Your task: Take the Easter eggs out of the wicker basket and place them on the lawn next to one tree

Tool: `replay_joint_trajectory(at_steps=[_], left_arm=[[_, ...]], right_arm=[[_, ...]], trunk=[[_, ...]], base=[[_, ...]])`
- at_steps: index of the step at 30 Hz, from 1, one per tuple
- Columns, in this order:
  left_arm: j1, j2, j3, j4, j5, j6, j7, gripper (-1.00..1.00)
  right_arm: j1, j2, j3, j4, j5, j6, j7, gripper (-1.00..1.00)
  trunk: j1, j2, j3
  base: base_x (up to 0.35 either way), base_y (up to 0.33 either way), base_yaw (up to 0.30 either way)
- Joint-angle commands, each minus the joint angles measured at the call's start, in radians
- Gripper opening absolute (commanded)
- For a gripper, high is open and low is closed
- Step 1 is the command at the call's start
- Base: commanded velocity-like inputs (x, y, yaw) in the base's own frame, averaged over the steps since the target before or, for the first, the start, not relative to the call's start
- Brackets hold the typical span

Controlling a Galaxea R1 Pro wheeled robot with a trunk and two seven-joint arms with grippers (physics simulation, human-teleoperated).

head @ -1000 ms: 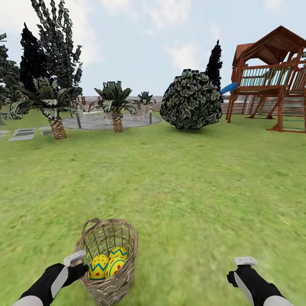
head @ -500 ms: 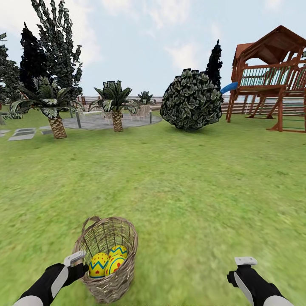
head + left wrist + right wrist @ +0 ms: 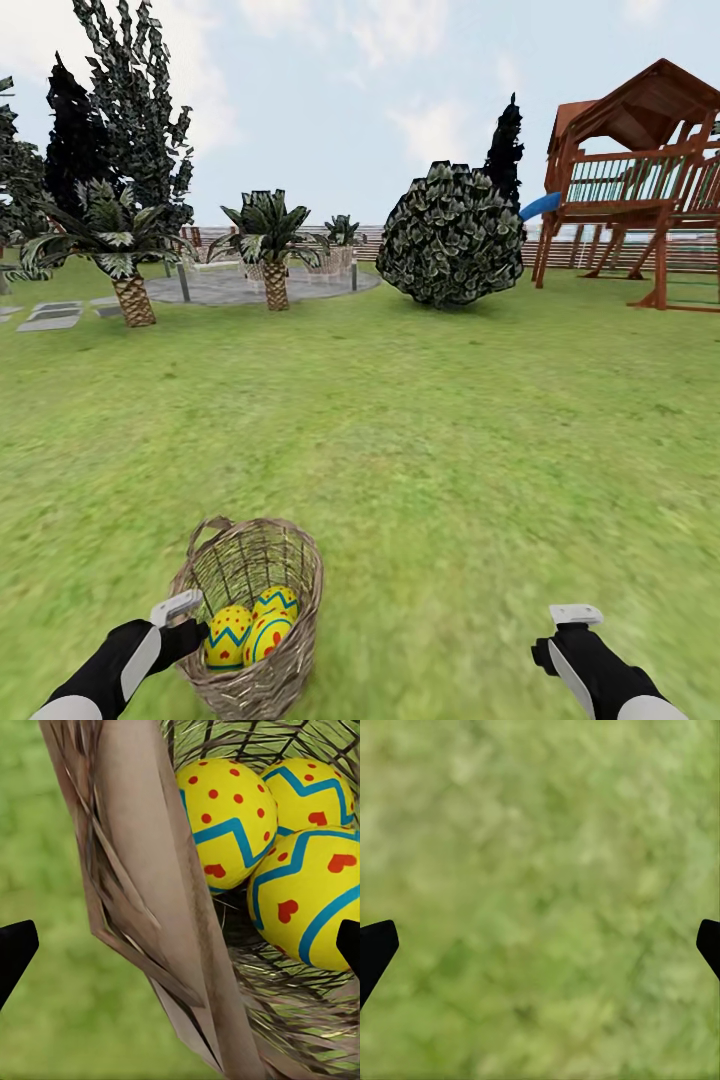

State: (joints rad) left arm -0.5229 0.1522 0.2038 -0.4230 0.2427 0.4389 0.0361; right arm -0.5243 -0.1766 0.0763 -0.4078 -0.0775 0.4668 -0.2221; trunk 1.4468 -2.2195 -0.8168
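Observation:
The wicker basket [image 3: 262,680] stands on the lawn [image 3: 450,450] right in front of me, slightly left. Three yellow Easter eggs with blue zigzags and red dots lie inside it: one egg [image 3: 225,817], a second egg [image 3: 315,787] and a third egg [image 3: 315,907]; in the head view they show as a cluster [image 3: 250,630]. My left gripper [image 3: 188,620] is open at the basket's left rim [image 3: 150,870], which runs between its spread fingers. My right gripper [image 3: 562,632] hangs open over bare grass [image 3: 540,870]. A bright green-leaved tree with a pale trunk is out of view.
Two short palms [image 3: 125,250] [image 3: 268,245] and a dark mottled bush [image 3: 450,235] stand far ahead, tall dark trees [image 3: 120,110] at the back left. A wooden playset [image 3: 640,170] with a blue slide is at the far right, before the slat fence [image 3: 600,245]. Paving [image 3: 240,285] lies behind the palms.
The basket has wobbled, first a little away and to my left, then nearer to me. Both arms have barely moved.

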Motion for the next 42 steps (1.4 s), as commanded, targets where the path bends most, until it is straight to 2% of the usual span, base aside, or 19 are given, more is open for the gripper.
replay_joint_trajectory(at_steps=[1, 19, 28, 29, 42], left_arm=[[0.0, 0.0, 0.002, -0.002, 0.01, 0.006, 0.004, 1.0], [0.0, -0.006, 0.002, 0.0, 0.01, 0.007, 0.004, 1.0], [0.0, -0.006, 0.004, -0.002, 0.012, 0.006, 0.004, 1.0], [0.0, -0.006, 0.003, -0.002, 0.011, 0.006, 0.004, -1.0], [0.0, -0.005, 0.013, -0.002, 0.013, 0.004, 0.005, -1.0]], right_arm=[[0.0, -0.001, 0.008, -0.002, -0.008, 0.006, -0.006, 1.0], [0.0, 0.0, 0.008, -0.002, -0.008, 0.006, -0.006, 1.0], [0.0, 0.0, 0.008, -0.002, -0.008, 0.006, -0.006, 1.0], [0.0, 0.0, 0.008, -0.002, -0.008, 0.006, -0.006, 1.0], [0.0, 0.0, 0.008, -0.002, -0.008, 0.006, -0.006, 1.0]], trunk=[[0.0, 0.0, -0.001], [0.065, -0.119, -0.054], [0.065, -0.119, -0.054], [0.065, -0.119, -0.054], [0.065, -0.119, -0.054]], base=[[0.002, 0.0, 0.0], [0.0, 0.0, 0.0], [0.0, 0.0, 0.0], [0.0, 0.0, 0.0], [0.0, 0.0, 0.0]])
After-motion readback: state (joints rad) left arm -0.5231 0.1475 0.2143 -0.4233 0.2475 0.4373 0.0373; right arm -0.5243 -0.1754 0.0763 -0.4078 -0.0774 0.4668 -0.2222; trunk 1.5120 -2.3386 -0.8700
